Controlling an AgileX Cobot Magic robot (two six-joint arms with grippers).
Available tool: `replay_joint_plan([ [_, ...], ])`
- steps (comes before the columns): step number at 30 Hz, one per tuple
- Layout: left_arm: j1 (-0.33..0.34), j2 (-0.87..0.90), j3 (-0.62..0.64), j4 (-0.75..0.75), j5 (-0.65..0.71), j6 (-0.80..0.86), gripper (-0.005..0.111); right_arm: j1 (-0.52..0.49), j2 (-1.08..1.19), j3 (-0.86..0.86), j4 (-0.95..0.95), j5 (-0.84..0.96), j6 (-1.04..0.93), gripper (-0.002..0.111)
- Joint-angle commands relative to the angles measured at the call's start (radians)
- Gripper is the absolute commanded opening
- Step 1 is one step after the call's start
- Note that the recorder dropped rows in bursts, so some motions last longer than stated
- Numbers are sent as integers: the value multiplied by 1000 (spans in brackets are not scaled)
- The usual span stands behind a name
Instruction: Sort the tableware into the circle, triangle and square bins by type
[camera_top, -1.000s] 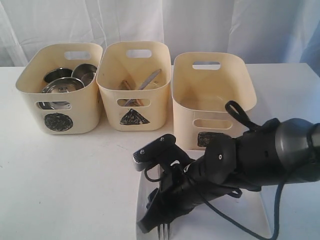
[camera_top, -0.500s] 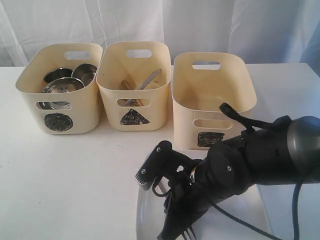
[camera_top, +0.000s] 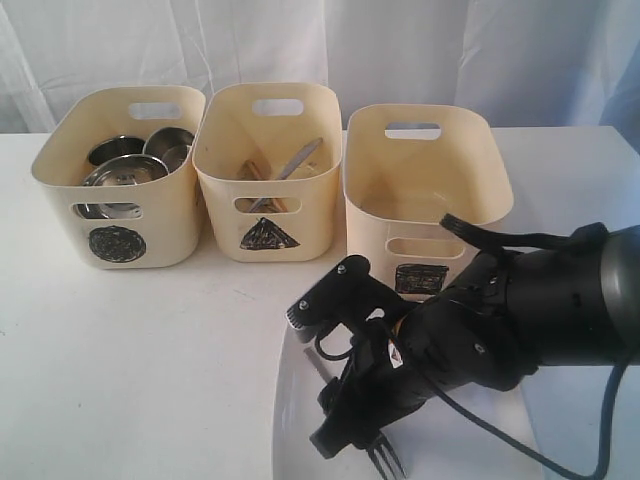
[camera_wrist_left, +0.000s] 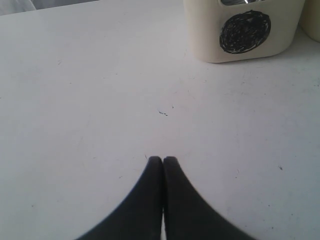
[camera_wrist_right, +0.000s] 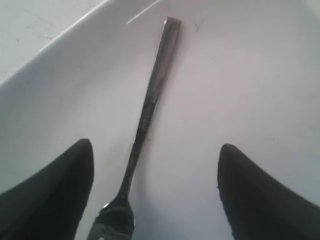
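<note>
right end effector jaws apart, either side of the fork lying flat on the plate. risk: jaws may slip off the thin, low handle or shove the plate.

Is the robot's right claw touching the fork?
Apart. In the right wrist view the right gripper stands wide open around the fork, bare plate between.

Fork lies on plate before square bin

Steel fork flat on white plate
</note>
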Motion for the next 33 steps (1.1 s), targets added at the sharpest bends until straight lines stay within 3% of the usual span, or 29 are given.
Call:
replay_joint_plan([
  [1, -4, -3, 4, -6, -1, 0, 0, 1, -9, 7, 56, 30, 8, 60],
  [20, -4, -3, 4, -6, -1, 0, 0, 50, 20, 7, 69, 57, 8, 54],
  [33, -4, -3, 4, -6, -1, 0, 0, 50, 78, 7, 66, 92, 0, 24],
])
